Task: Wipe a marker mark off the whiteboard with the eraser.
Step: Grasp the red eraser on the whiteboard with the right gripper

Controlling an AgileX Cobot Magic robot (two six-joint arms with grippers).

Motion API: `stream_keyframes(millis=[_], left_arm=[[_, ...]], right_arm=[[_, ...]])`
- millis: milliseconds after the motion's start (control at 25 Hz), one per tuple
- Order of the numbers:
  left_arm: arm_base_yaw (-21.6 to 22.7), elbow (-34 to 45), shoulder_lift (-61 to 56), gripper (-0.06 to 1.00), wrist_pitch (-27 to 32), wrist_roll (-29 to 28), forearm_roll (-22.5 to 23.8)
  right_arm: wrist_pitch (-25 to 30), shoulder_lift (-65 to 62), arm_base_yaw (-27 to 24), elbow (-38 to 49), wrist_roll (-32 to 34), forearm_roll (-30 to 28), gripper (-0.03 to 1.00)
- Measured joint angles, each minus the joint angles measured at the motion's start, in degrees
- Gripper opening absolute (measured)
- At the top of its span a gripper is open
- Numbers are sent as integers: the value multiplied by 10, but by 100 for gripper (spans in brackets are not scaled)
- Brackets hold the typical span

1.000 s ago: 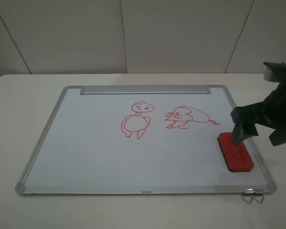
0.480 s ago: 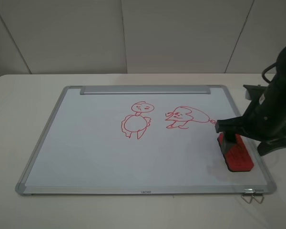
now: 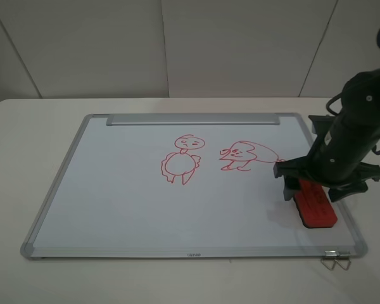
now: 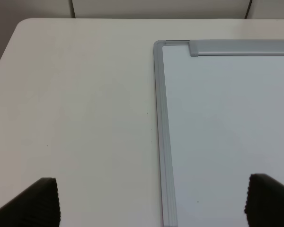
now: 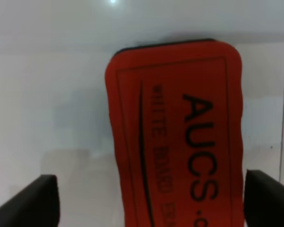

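While you're watching from up high, your right gripper point(image 3: 311, 182) is hanging over the eraser point(image 3: 316, 204), which is lying on the whiteboard point(image 3: 114, 190) near its right edge, close to the marker mark point(image 3: 180, 160). On the left wrist, your left gripper point(image 4: 151, 203) is hovering over the board's frame, fingers spread wide. On the right wrist, the fingers are spreading wide either side of the eraser.
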Motion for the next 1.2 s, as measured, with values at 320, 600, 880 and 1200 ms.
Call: stream_keyframes(millis=[320,600,880,1200], left_arm=[[0,0,0,78,0,0,0],[0,0,0,78,0,0,0],[0,0,0,78,0,0,0],[0,0,0,78,0,0,0]], right_arm=[[6,27,0,-13,5,-15,70],[6,27,0,-13,5,-31,68],[0,27,0,-13,5,-33,67],[-6,45,0,-13,5,-36,67]])
